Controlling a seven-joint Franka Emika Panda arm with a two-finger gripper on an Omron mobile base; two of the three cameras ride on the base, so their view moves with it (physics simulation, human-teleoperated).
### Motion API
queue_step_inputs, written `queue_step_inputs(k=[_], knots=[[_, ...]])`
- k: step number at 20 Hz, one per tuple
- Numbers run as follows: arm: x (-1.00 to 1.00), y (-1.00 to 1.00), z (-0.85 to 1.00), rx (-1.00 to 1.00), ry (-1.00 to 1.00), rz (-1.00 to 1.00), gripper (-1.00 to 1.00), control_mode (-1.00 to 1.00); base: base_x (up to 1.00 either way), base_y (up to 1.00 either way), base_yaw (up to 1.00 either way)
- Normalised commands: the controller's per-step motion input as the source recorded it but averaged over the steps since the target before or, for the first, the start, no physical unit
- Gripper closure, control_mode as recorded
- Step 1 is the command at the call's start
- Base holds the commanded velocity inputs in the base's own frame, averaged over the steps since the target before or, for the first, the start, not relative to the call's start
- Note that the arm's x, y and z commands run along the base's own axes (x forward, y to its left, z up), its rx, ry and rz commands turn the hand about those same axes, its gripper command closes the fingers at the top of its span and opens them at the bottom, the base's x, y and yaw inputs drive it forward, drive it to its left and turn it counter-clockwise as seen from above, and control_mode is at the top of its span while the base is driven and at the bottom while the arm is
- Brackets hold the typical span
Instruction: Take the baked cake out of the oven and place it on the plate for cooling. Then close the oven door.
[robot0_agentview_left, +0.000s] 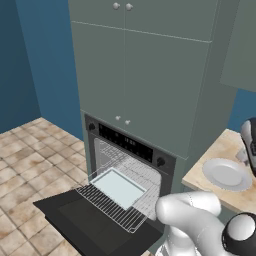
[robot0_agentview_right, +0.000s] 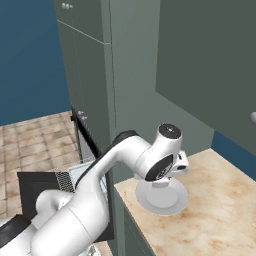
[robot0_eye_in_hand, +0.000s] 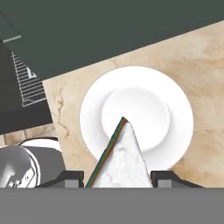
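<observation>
Holding: we have the baked cake (robot0_eye_in_hand: 120, 162) pinched between the two finger tips of the hand (robot0_eye_in_hand: 117, 177); the jaws stand partly closed on its wide end.
Cake axis: the wedge runs lengthwise away from the hand, its narrow tip pointing out over the plate (robot0_eye_in_hand: 177, 100); the dark brown and reddish side faces left in the hand view.
Cake to plate: the slice hangs above the plate, its tip over the shallow centre and its wide end over the near rim; we cannot tell how high it sits above the plate.
Plate: it lies flat on the marbled bench (robot0_eye_in_hand: 205, 52), near the bench edge next to the tall cabinet (robot0_agentview_right: 130, 75); in the right base view the hand (robot0_agentview_right: 162, 184) hovers right over the plate (robot0_agentview_right: 170, 200).
Coming move: we judge it a straight lowering and release, with little sideways shift needed.
Oven: the oven (robot0_agentview_left: 131, 145) stands to the left of the bench; the oven door (robot0_agentview_left: 95, 225) is folded down and open; a wire rack (robot0_agentview_left: 112, 205) is drawn out with a pale tray (robot0_agentview_left: 119, 187) on it.
Left to do: setting the slice down, then shutting the door.
</observation>
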Motion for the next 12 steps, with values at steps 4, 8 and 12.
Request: queue_step_inputs(k=[4,8,12], knots=[[0.35,-0.28,-0.52,0.00,0.01,0.00,1.00,-1.00,0.00,0.00,0.00],[0.30,-0.17,-0.39,0.00,0.02,0.00,1.00,-1.00,0.00,0.00,0.00],[0.40,-0.14,-0.39,0.00,0.08,0.00,1.00,-1.00,0.00,0.00,0.00]])
